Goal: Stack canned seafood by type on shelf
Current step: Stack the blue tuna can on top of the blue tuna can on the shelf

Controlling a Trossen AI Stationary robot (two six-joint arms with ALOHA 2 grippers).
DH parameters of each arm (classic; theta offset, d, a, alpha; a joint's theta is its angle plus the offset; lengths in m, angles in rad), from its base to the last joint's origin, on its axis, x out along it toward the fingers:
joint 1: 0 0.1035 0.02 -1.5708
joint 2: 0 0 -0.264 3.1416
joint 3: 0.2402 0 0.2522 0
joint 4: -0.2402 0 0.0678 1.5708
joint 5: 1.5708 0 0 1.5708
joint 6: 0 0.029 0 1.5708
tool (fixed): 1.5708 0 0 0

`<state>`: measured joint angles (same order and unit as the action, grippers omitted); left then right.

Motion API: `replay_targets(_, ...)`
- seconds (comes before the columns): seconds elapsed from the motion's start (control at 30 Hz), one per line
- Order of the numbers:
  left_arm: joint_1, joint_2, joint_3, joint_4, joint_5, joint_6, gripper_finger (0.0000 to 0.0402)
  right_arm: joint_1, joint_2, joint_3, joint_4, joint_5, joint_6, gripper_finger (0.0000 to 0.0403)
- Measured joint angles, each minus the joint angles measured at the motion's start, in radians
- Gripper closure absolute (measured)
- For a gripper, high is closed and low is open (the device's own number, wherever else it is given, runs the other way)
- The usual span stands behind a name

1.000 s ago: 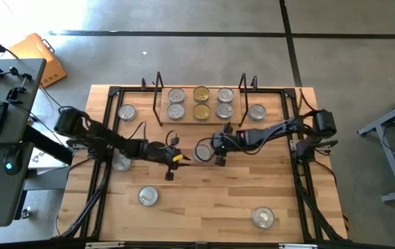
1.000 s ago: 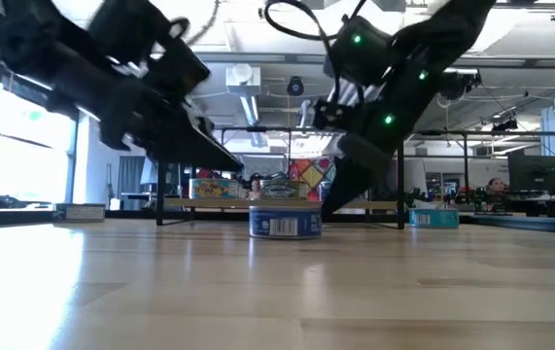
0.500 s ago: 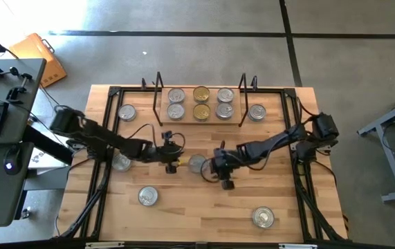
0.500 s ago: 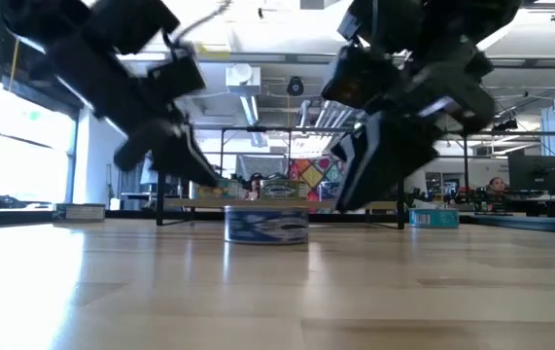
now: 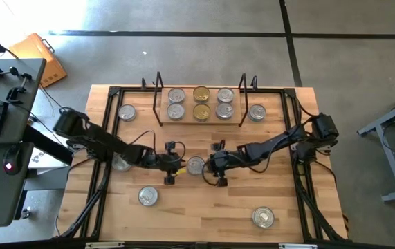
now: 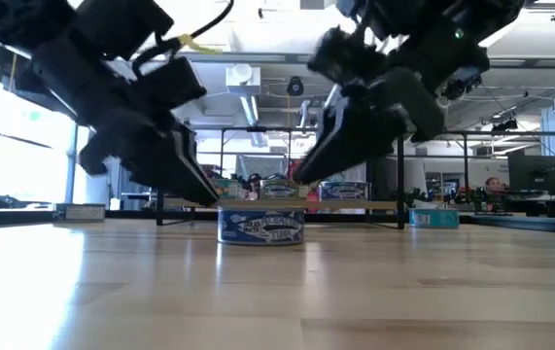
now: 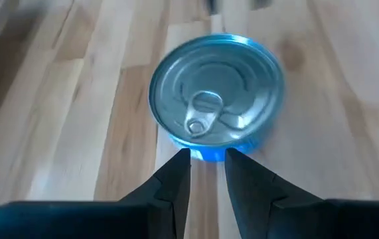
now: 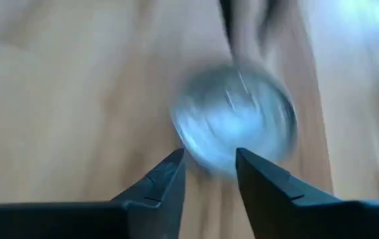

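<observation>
shelf (image 5: pixel 164 119) holds 6 tins, 2 gold in its middle, the rest silver. 6 more sit off it: 1 at each end, 4 nearer the front. both grippers flank 1 blue tin (image 5: pixel 196 164) in front of the shelf; left gripper (image 5: pixel 176 163) and right gripper (image 5: pixel 214 164) narrowly parted, holding nothing. roughly half done.

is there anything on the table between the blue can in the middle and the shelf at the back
Nothing visible does. The blue can sits mid-table between the left gripper and the right gripper, and the bare table runs from it to the shelf. The shelf already holds six cans, though.
</observation>
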<state>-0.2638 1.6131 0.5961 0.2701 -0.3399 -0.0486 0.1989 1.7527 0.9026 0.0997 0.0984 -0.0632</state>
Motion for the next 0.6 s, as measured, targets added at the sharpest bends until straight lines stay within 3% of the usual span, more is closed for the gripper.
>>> replay_targets(0.17,-0.005,0.076,0.001,0.147,-0.068,0.000,0.0316,0.026,0.035,0.000,0.088,-0.016,-0.314,0.0226)
replay_targets(0.3,-0.005,0.101,0.001,0.183,-0.075,0.022,0.0316,0.018,0.120,0.000,0.115,-0.024,-0.438,0.0224)
replay_targets(0.43,-0.004,0.100,0.000,0.175,-0.088,0.024,0.0316,0.001,0.197,0.004,0.206,-0.025,-0.438,0.0259)
replay_targets(0.6,-0.004,0.100,0.000,0.179,-0.092,0.027,0.0316,-0.021,0.242,0.005,0.264,-0.095,-0.380,0.0347)
